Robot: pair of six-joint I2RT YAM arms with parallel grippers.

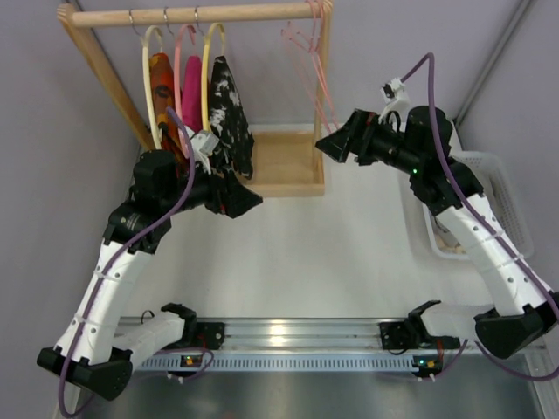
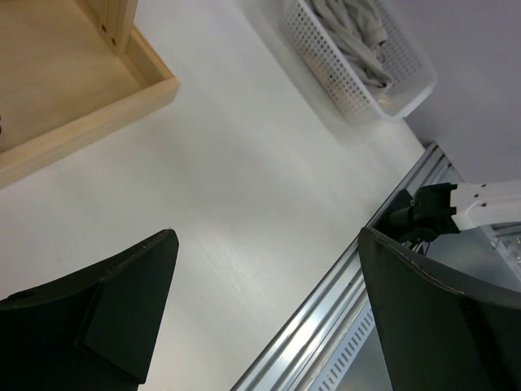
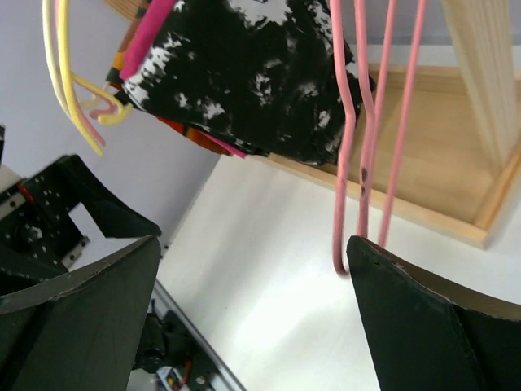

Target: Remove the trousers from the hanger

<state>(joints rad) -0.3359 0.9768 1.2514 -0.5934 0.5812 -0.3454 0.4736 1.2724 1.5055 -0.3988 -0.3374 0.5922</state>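
Observation:
The thin pink hanger [image 1: 312, 65] hangs bare at the right end of the wooden rail; in the right wrist view its pink wires [image 3: 363, 138] run down to a bend just beside my right finger. The trousers are out of view. My right gripper [image 1: 327, 145] [image 3: 252, 244] is open just in front of the hanger's lower end, with nothing between its jaws. Over the white table in front of the rack base, my left gripper [image 1: 247, 202] [image 2: 269, 236] is open and empty.
The wooden rack [image 1: 201, 15] has a tray base [image 1: 288, 170]. Cream and pink looped hangers carry orange, magenta [image 1: 191, 83] and black-and-white [image 1: 229, 109] [image 3: 252, 73] garments at its left. A white basket [image 1: 507, 205] [image 2: 326, 77] with pale grey-beige cloth [image 2: 358, 32] stands at the right.

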